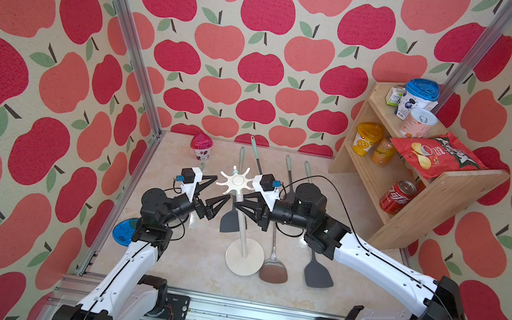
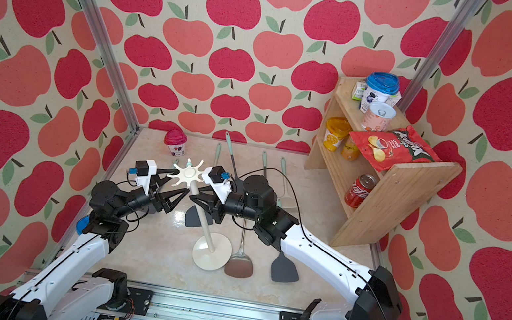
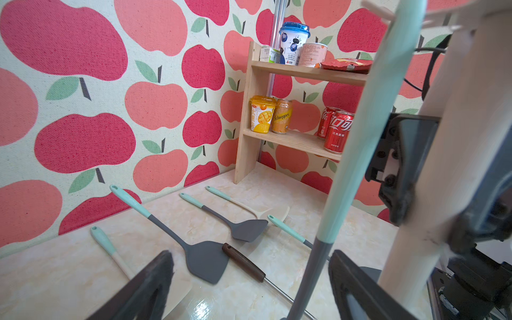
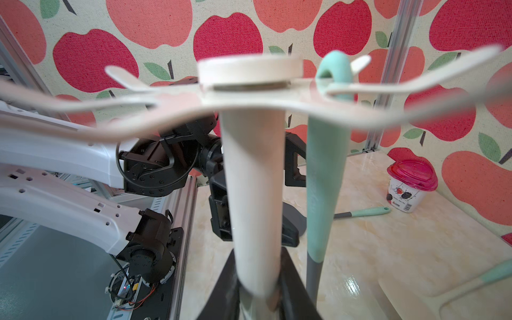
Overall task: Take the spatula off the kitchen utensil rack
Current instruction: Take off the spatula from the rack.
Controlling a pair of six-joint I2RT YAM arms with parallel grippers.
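Observation:
The cream kitchen utensil rack (image 1: 244,260) (image 2: 212,251) stands mid-table, with its star top level with both grippers. One spatula (image 1: 229,222) (image 2: 193,217) hangs from a hook arm, mint handle up and dark blade down. My left gripper (image 1: 225,188) (image 2: 180,182) (image 3: 249,291) is open. In the left wrist view the hanging spatula's shaft (image 3: 310,277) stands between the fingers, close to one of them. My right gripper (image 1: 238,201) (image 2: 195,194) (image 4: 257,291) is shut on the rack's pole (image 4: 253,180), below the star top. The spatula's mint handle (image 4: 325,180) hangs just beside the pole.
Several loose utensils lie on the table: a metal turner (image 1: 273,270), a dark spatula (image 1: 318,273), and more towards the back wall. A wooden shelf (image 1: 441,211) with cans, cups and a chip bag stands back right. A pink-lidded cup (image 1: 201,147) sits back left.

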